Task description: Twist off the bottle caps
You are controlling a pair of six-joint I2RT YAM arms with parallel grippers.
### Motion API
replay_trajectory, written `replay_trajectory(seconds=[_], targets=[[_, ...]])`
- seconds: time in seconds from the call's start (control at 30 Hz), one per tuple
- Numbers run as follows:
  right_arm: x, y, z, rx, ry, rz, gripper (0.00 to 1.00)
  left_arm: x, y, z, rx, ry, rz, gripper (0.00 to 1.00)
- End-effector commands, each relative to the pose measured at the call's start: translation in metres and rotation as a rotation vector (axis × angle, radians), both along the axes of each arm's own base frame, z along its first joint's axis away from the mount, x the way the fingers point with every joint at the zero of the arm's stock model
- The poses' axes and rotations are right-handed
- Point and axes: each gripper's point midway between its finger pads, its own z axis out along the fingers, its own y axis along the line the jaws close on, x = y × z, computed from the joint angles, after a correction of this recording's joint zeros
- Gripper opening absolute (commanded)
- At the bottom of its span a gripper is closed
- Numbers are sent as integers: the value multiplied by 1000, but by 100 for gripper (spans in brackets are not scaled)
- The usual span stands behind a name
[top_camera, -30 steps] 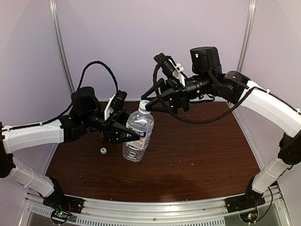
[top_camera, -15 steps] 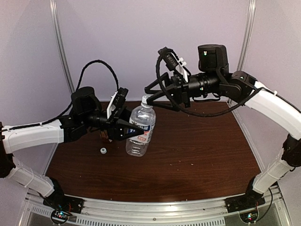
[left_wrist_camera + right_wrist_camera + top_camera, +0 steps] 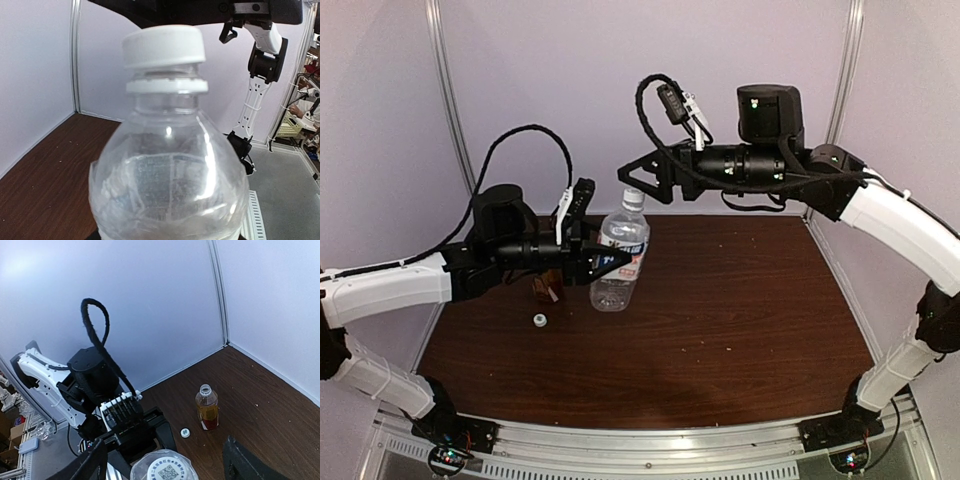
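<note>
- Brown desk (image 3: 740, 330): amber bottle (image 3: 207, 407) is uncapped, loose cap (image 3: 185, 432) laid nearby.
- Clear bottle (image 3: 612, 292) is clamped by left gripper (image 3: 616, 261), its white cap (image 3: 163, 46) left on.
- Right gripper (image 3: 638, 181) is spread wide above.

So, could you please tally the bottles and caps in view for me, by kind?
Bottles: 2, the clear bottle and the amber bottle.
White caps: 2, the seated cap on the clear bottle and the loose cap lying beside the amber bottle.
Total: 4.
</note>
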Motion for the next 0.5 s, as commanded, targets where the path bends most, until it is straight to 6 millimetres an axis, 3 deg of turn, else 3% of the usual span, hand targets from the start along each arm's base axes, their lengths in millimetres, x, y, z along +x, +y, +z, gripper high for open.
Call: replay_trajectory(seconds=[0.0,0.13,0.47], targets=[[24,-1,-11,-22,62,-144,79,13,7,28,-43,-62,105,34],[26,5,-20,-38,87,-141,78,17,9,28,-44,-67,135,34],[21,15,-26,-45,105,-94,58,20,12,26,-34,-70,162,34]])
